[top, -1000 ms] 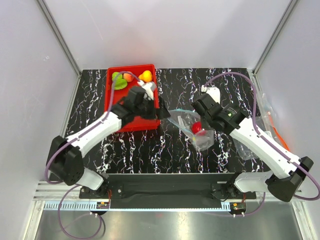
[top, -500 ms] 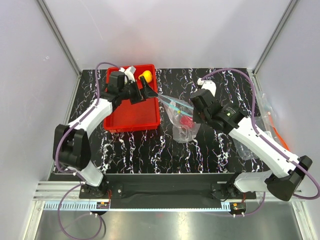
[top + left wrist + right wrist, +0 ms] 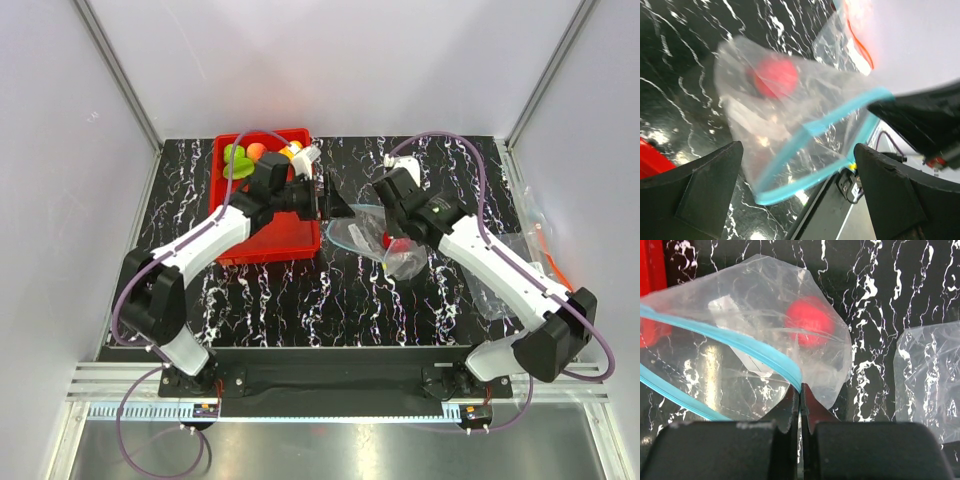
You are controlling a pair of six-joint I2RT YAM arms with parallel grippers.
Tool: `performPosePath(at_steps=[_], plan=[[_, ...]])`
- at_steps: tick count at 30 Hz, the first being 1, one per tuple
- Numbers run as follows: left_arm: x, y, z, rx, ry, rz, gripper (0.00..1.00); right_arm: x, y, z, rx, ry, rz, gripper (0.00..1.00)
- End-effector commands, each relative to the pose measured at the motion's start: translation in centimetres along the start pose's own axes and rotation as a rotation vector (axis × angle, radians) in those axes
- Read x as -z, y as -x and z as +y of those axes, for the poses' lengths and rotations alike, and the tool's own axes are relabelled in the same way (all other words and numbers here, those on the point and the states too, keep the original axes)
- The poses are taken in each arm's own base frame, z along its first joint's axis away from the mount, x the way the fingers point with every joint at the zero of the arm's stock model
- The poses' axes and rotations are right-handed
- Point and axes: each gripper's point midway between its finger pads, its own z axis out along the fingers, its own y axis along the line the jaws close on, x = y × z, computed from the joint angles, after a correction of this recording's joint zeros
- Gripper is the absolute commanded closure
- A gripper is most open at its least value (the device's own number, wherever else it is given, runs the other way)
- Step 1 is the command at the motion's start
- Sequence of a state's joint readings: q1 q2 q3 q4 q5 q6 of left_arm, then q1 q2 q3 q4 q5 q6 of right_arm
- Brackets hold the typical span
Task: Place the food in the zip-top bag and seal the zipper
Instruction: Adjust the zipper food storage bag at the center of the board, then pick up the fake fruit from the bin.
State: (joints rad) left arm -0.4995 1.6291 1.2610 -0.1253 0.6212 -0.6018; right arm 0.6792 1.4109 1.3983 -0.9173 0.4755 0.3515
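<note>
Half a second ago the left gripper (image 3: 333, 197) hangs over the far end of the red tray (image 3: 270, 238). Now it sits just past the tray's right side, and its fingers are spread wide apart with nothing between them. They point at the open mouth of the zip-top bag (image 3: 362, 232).

The bag hangs from the right gripper over the black table (image 3: 300, 300) just beside the tray's right side. It has moved a little since then, and its mouth now faces the tray. The right gripper (image 3: 800, 389) is on the side of the bag away from the tray. Its fingers are pressed tight together on the blue zipper (image 3: 765, 357) and pinch that edge of the bag. The two blue lines of the zipper bow away from each other, so the mouth gapes open.

One toy is inside the bag, the red apple (image 3: 810, 326), and it sits at the end far from the tray.

The other food is in the tray's far end. The two green pieces (image 3: 238, 162) lie in the far left corner. The peach (image 3: 257, 151) is just beside them, and the yellow pear (image 3: 291, 153) is near the far right corner.

Another clear plastic (image 3: 530, 245) with an orange-red strip lies well away from the tray, past the bag and the right arm.
</note>
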Motion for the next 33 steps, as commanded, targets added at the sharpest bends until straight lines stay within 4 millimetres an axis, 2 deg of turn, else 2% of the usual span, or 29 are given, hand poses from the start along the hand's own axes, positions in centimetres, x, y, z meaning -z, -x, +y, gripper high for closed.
performPosePath(at_steps=[1,4,5,7,8,10,12,14,15,17,18,19,20,21,23,24,26,28,29,30,33], plan=[[1.6,0.6,-2.6,-0.074,-0.055,-0.042,0.01,0.3,2.3,-0.5,-0.028,0.013,-0.076,1.00],[3.2,2.1,-2.1,-0.075,-0.012,-0.116,0.01,0.0,1.9,-1.3,-0.026,-0.011,-0.060,1.00],[4.3,3.4,-0.9,-0.054,0.014,-0.158,0.01,0.2,1.8,-1.6,-0.030,-0.015,-0.060,1.00],[6.1,5.2,-0.2,-0.008,0.010,-0.233,0.01,0.1,1.3,-2.2,-0.038,-0.025,-0.055,1.00],[7.8,6.9,1.7,0.023,0.044,-0.296,0.01,0.5,1.4,-2.5,-0.045,-0.021,-0.067,1.00],[9.9,8.9,3.8,0.071,0.096,-0.402,0.01,0.6,1.1,-3.0,-0.047,-0.025,-0.063,1.00],[12.5,11.1,7.9,0.147,0.211,-0.529,0.01,1.1,1.0,-3.3,-0.049,-0.021,-0.071,1.00],[14.7,12.6,11.7,0.213,0.323,-0.627,0.01,1.5,1.0,-3.5,-0.052,-0.020,-0.078,1.00],[15.8,13.3,14.6,0.281,0.426,-0.703,0.01,1.6,1.0,-3.5,-0.051,-0.018,-0.079,1.00],[17.3,13.7,18.2,0.380,0.507,-0.783,0.01,1.9,1.0,-3.7,-0.052,-0.015,-0.089,1.00],[17.0,14.0,20.2,0.466,0.505,-0.813,0.01,1.8,0.9,-3.7,-0.051,-0.014,-0.086,1.00],[16.5,14.1,20.9,0.508,0.494,-0.821,0.01,1.9,1.0,-3.7,-0.052,-0.011,-0.093,1.00],[17.2,14.8,22.1,0.545,0.490,-0.855,0.01,1.9,0.9,-3.7,-0.048,-0.010,-0.092,1.00],[16.6,15.2,23.7,0.599,0.490,-0.883,0.01,2.0,0.9,-3.8,-0.047,-0.011,-0.094,1.00],[16.5,16.0,25.0,0.644,0.512,-0.925,0.01,1.9,0.7,-3.8,-0.042,-0.008,-0.093,1.00],[16.1,15.5,26.9,0.711,0.554,-0.940,0.01,1.8,0.8,-3.7,-0.043,-0.007,-0.095,1.00],[15.7,15.7,27.6,0.738,0.561,-0.960,0.01,1.7,0.8,-3.5,-0.043,0.006,-0.095,1.00],[17.1,15.7,29.4,0.765,0.670,-1.047,0.01,1.6,0.8,-3.2,-0.041,0.015,-0.098,1.00],[16.3,15.7,29.0,0.756,0.690,-1.052,0.01,1.5,0.9,-3.2,-0.039,0.017,-0.098,1.00],[17.0,16.2,29.6,0.758,0.743,-1.106,0.01,1.5,1.0,-3.1,-0.038,0.020,-0.103,1.00],[16.4,16.8,30.5,0.800,0.832,-1.142,0.01,1.0,1.0,-2.9,-0.035,0.028,-0.100,1.00]])
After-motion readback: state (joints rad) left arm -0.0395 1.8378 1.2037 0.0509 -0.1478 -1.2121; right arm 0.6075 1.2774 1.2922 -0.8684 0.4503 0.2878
